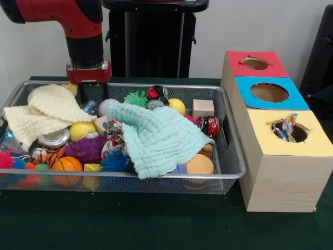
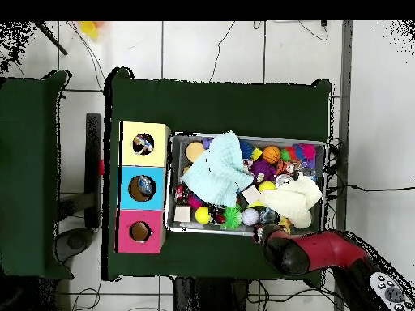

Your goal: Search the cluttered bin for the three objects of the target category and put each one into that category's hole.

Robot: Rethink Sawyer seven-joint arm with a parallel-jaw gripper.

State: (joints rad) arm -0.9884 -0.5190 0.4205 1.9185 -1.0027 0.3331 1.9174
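green-covered table (image 1: pixel 156 229) – pale wall (image 1: pixel 250 26) behind, white tiled floor (image 2: pixel 211 48).

In the front view you have the bin (image 1: pixel 233 156) on the table (image 1: pixel 156 224), with the row of three boxes (image 1: pixel 281 151) just beside its right wall, each with a hole on top. One cloth (image 1: pixel 156 138) lies over the heap in the bin's middle, another cloth (image 1: pixel 44 112) at its left end. The arm (image 1: pixel 86 36) comes down at the bin's far edge, left of the middle.
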